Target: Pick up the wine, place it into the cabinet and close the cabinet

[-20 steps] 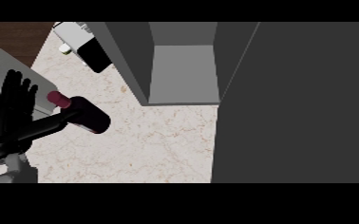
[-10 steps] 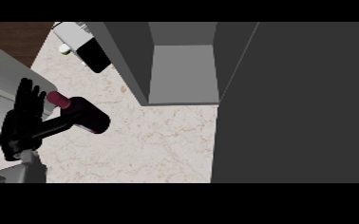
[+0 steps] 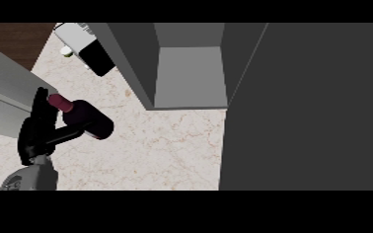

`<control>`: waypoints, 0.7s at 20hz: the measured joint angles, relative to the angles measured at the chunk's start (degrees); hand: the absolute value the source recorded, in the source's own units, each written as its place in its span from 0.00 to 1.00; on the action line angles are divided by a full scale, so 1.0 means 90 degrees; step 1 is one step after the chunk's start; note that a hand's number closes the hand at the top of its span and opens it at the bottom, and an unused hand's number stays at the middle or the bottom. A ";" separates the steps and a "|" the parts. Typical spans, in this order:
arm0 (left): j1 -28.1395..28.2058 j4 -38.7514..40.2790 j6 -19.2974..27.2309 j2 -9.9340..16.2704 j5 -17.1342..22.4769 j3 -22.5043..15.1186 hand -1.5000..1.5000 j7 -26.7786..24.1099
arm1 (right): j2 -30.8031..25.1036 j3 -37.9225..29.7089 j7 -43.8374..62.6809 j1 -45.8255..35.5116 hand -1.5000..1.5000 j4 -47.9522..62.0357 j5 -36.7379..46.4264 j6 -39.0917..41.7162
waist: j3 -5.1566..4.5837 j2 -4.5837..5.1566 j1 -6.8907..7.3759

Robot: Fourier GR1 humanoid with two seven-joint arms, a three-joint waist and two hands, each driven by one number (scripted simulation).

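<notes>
a black left hand at the left edge has its thumb stretched across the near side of a dark maroon wine bottle, fingers straight up beside its neck. the bottle sits above a pale marbled counter, left of an open grey cabinet with flat matte walls.

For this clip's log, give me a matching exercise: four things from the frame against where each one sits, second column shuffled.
Things:
1. wine bottle
2. cabinet
3. left hand
4. black device

Places:
A. upper left corner of the counter
B. top centre, door open, inside bare
C. left edge, beside the bottle
D. left part of the counter, against the hand

Pairs: 1-D, 2-B, 3-C, 4-A
</notes>
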 measured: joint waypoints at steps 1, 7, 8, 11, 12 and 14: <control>0.0009 0.0109 -0.0062 -0.0014 0.0016 -0.0010 0.00 -0.0077 | -0.0023 -0.0038 -0.0022 0.0026 0.00 -0.0004 -0.0004 0.0014 | 0.0000 0.0000 0.0001; -0.0006 0.0802 -0.0252 -0.0084 0.0039 0.0000 0.00 -0.0650 | -0.0017 -0.0061 -0.0001 -0.0084 0.00 -0.0004 -0.0008 -0.0045 | -0.0001 0.0001 0.0012; 0.0016 0.0871 -0.0296 -0.0070 0.0052 0.0012 0.00 -0.0721 | -0.0033 -0.0070 0.0026 -0.0102 0.00 -0.0012 -0.0014 -0.0046 | -0.0001 -0.0001 0.0014; -0.0066 0.1220 -0.0282 -0.0145 0.0022 0.0005 0.00 -0.1018 | -0.0005 0.0121 0.0043 -0.0074 0.00 -0.0015 0.0006 -0.0121 | -0.0002 -0.0003 0.0005; -0.0102 0.1365 -0.0283 -0.0170 0.0019 0.0008 0.00 -0.1138 | -0.0013 0.0058 0.0042 -0.0119 0.00 -0.0006 0.0007 -0.0119 | -0.0002 0.0000 0.0012; -0.0138 0.1572 -0.0320 -0.0234 0.0097 0.0063 0.00 -0.1320 | -0.0068 -0.0009 -0.0028 -0.0063 0.00 -0.0006 -0.0004 -0.0060 | -0.0001 0.0000 0.0007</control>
